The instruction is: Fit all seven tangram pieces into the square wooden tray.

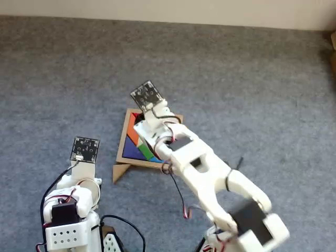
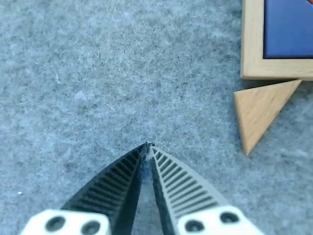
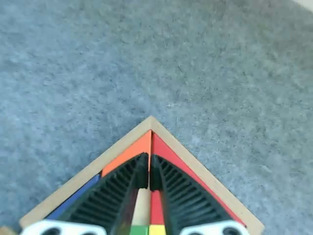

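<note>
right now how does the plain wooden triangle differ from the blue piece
The wooden triangle lies on the carpet, outside the tray; the blue piece sits inside it. The wooden triangle is bare wood, like the tray's rim; the blue piece is solid blue. Both lie flat.

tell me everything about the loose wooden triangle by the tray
The wooden triangle is plain, unpainted light wood, flat-faced and sharp-cornered. It lies flat on the grey carpet outside the tray, just off one corner. One tip reaches the frame, but actual contact is unclear. Nothing else touches it.
</note>
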